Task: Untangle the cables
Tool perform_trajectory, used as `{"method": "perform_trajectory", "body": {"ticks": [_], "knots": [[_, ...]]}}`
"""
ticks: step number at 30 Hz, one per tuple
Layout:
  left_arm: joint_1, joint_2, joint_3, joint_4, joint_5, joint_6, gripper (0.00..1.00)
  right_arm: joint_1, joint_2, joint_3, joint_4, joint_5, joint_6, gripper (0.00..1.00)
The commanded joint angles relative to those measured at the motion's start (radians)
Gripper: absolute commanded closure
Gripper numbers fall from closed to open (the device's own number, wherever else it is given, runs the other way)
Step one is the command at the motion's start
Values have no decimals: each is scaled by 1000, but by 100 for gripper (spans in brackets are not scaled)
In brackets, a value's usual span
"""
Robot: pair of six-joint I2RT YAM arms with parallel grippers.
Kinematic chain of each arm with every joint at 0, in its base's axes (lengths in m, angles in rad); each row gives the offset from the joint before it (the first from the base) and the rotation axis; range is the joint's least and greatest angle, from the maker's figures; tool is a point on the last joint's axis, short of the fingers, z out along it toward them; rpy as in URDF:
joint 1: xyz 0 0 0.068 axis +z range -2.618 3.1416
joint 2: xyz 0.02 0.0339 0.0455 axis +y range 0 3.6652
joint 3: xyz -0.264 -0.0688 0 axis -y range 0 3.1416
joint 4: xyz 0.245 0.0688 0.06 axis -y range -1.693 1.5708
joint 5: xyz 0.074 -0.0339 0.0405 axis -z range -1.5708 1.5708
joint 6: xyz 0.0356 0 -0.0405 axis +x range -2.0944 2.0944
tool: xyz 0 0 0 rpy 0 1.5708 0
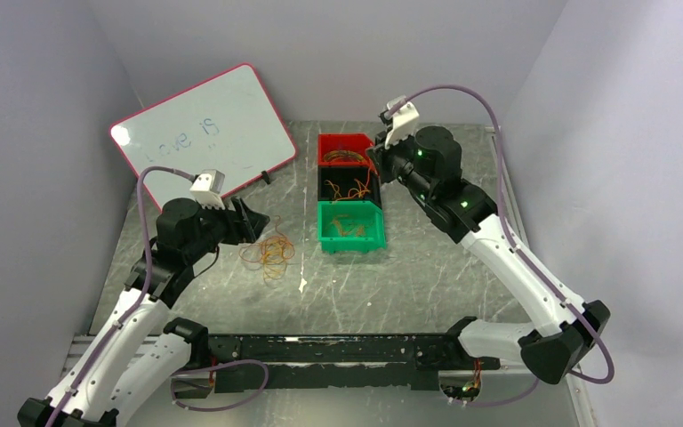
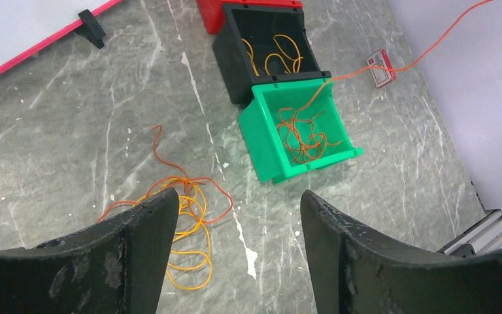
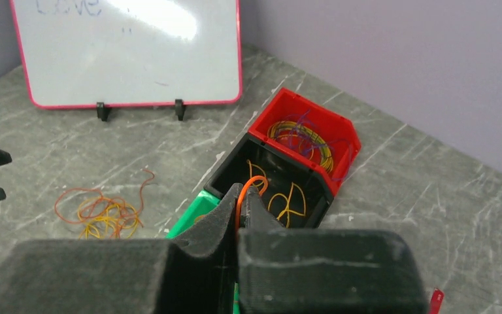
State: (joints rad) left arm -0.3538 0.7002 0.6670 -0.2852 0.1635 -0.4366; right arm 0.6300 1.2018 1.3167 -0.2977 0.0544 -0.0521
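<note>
On the grey surface 3 bins stand in a row. The red bin holds a coil of yellow and purplish wire, the black bin a few yellow and orange loops, and the green bin an orange snarl. The cables lie left of the green bin, a loose clump with 1 reddish tail pointing toward the whiteboard. The left fingers hang spread apart above the clump, holding nothing. The right fingers are pinched on 1 orange strand leading out of the green bin.
</note>
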Motion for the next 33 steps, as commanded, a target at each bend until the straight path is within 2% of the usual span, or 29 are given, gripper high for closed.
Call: {"method": "perform_trajectory", "body": {"ticks": [1, 11, 17, 26, 33], "knots": [[10, 3, 21, -15, 20, 7, 28, -26, 10, -30, 56, -72, 8, 100], [10, 0, 1, -3, 25, -6, 28, -36, 17, -92, -3, -161, 83, 100], [10, 4, 3, 6, 34, -3, 28, -37, 32, -172, 20, -194, 116, 100], [9, 2, -9, 17, 57, -17, 29, -57, 125, -187, 56, -223, 121, 100], [10, 2, -12, 24, 76, -14, 29, -64, 220, -168, 6, -278, 121, 100]]}}
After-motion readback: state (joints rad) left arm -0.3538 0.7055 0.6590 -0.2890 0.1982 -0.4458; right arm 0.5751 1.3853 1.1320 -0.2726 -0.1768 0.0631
